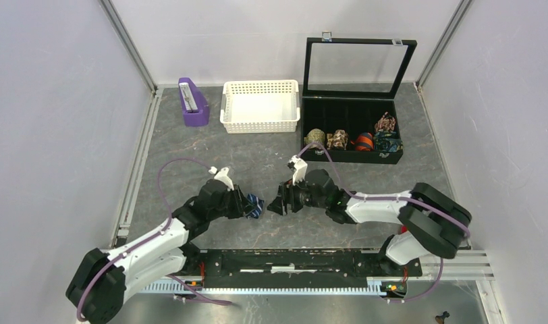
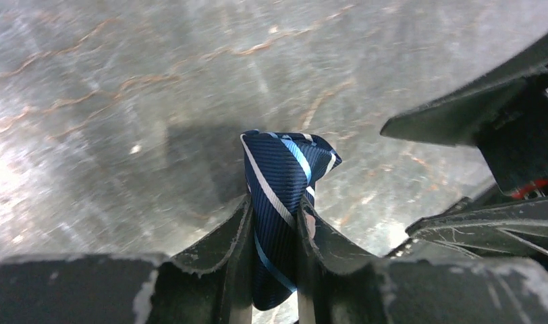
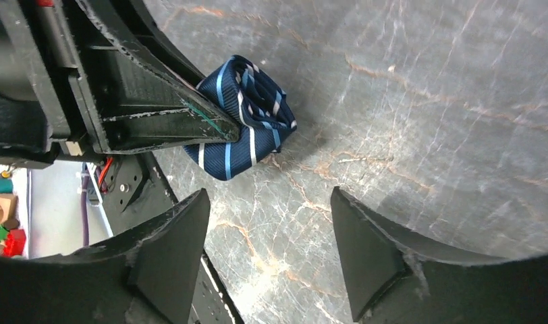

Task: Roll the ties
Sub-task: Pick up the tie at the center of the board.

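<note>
While I run this rig remotely, items by size:
- bench (image 1: 271,169), grey, veined;
- black box (image 1: 352,156), far right, lid up, other rolls inside;
- right end effector (image 3: 268,250), spread wide, empty, facing the coil;
- left end effector (image 2: 275,216), clamped on the tie (image 2: 285,169), coiled, near bench centre.

Rolling looks done. Next, I judge: pass the coil to the right end effector.

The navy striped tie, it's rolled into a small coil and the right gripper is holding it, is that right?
Not quite: the coiled navy tie is pinched in the left gripper, not the right, as the left wrist view shows. The right gripper is open beside it.
</note>
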{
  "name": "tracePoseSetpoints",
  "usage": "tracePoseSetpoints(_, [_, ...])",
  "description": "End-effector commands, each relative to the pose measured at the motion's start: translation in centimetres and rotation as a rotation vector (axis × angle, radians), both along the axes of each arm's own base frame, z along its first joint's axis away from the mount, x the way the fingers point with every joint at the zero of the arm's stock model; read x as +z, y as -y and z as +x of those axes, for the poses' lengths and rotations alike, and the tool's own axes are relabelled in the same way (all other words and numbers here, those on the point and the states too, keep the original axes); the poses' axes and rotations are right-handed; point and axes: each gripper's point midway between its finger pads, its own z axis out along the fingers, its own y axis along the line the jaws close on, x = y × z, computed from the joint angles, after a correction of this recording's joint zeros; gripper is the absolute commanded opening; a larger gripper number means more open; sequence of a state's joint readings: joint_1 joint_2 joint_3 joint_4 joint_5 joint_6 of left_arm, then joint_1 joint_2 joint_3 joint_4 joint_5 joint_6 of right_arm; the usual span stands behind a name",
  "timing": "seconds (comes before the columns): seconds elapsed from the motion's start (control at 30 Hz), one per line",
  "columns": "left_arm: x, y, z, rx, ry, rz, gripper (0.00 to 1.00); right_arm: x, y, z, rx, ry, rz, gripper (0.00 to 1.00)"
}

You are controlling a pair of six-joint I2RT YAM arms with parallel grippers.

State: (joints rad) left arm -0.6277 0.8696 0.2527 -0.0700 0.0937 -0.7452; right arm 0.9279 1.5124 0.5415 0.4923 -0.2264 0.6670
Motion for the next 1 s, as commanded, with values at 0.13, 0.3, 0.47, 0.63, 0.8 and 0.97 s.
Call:
tracePoseSetpoints(0.13, [6.9, 4.6, -0.8, -0.273, 0.179, -0.224, 0.17, 6.5, 3.4, 0.9, 0.133, 0.419, 0.057, 0.98])
tracePoseSetpoints(0.3, [9.0, 6.7, -2.1, -0.389, 0.212, -0.356, 0.17, 7.4, 4.0, -1.5, 0.28, 0.484, 0.054, 0.98])
tracePoseSetpoints(0.47, [10.1, 8.6, -3.7, -0.499, 0.232, -0.384, 0.17, 7.3, 3.8, -3.4, 0.386, 0.455, 0.085, 0.98])
tracePoseSetpoints(0.63, [11.7, 10.4, -5.7, -0.617, 0.277, -0.395, 0.17, 7.1, 3.7, -3.9, 0.423, 0.447, 0.079, 0.98])
tracePoseSetpoints(0.8, [13.0, 11.0, -6.4, -0.674, 0.315, -0.397, 0.17, 7.1, 3.6, -5.0, 0.487, 0.427, 0.099, 0.98])
tracePoseSetpoints(0.97, [13.3, 11.2, -6.6, -0.694, 0.332, -0.396, 0.17, 7.8, 3.7, -6.4, 0.541, 0.424, 0.155, 0.86])
